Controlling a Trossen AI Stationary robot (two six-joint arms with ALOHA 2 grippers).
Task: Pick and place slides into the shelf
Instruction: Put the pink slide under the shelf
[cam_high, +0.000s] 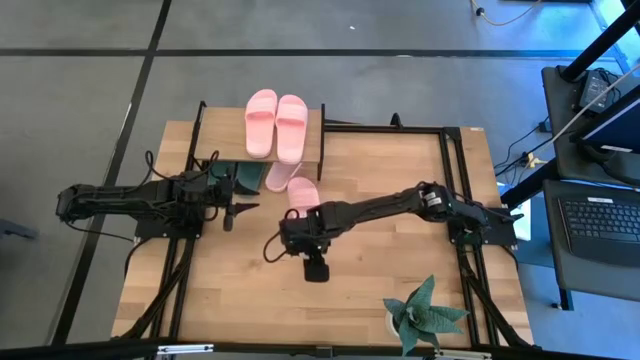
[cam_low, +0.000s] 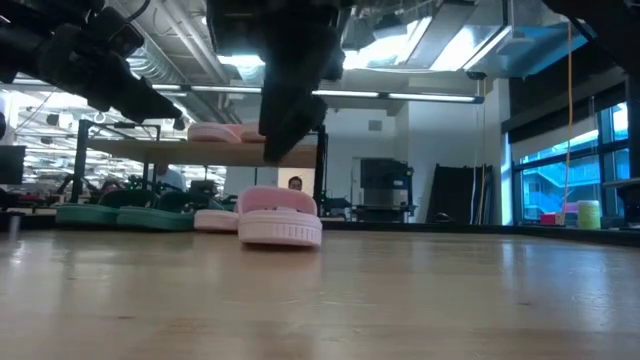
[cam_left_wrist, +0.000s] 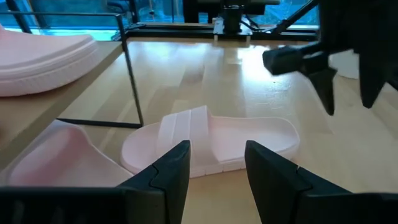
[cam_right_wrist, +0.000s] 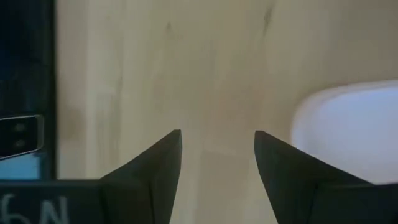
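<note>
Slides, six in all as far as we could count. One light pink pair (cam_high: 275, 124) lay side by side on the plank top of the shelf (cam_high: 222, 137), at the far edge of the worktop (cam_high: 400, 290). A dark green slide (cam_high: 245, 176) sat under the shelf on the left, with a second green one (cam_low: 88, 212) beside it in the low view. One pink slide (cam_high: 280, 175) lay half under the shelf's front edge. Another pink slide (cam_high: 303, 193) rested on the open worktop just in front of it.

We logged the right claw (cam_high: 297, 232) directly beside that loose slide, pointing down, fingers parted and holding nothing; its wrist view showed bare wood between them and a pale slide edge (cam_right_wrist: 348, 134) off to one side.

We logged the left claw (cam_high: 238, 209) near the shelf's left front leg, aimed toward the loose slide, fingers likewise apart and empty.

A green potted plant (cam_high: 428, 315) stood at the near right corner of the worktop, well apart from the rest.
</note>
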